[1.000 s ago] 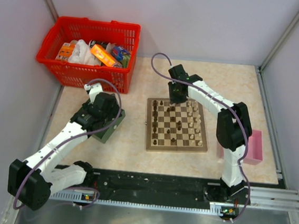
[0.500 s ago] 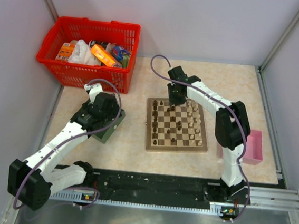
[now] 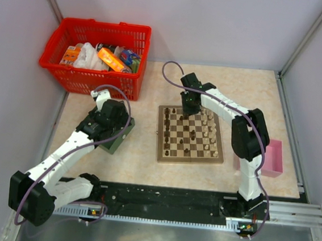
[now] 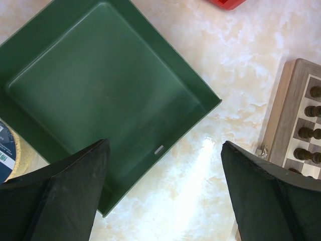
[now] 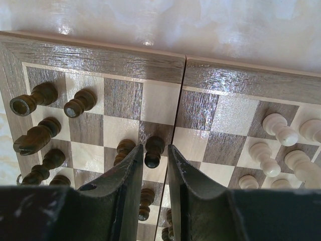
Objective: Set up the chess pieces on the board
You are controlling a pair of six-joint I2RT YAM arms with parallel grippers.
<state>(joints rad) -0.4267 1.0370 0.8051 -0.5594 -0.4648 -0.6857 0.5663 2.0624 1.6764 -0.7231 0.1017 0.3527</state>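
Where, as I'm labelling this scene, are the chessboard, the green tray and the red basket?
chessboard (image 5: 100, 59): right wrist view, on its far wooden border.
green tray (image 4: 100, 90): left wrist view, on its bare floor.
red basket (image 3: 90, 81): top view, on its front wall.

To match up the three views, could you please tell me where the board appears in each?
Top external: board just right of centre.
Left wrist: board's corner at the right edge.
Right wrist: board fills most of the frame.
Shared landmark: the dark pieces lining one side.
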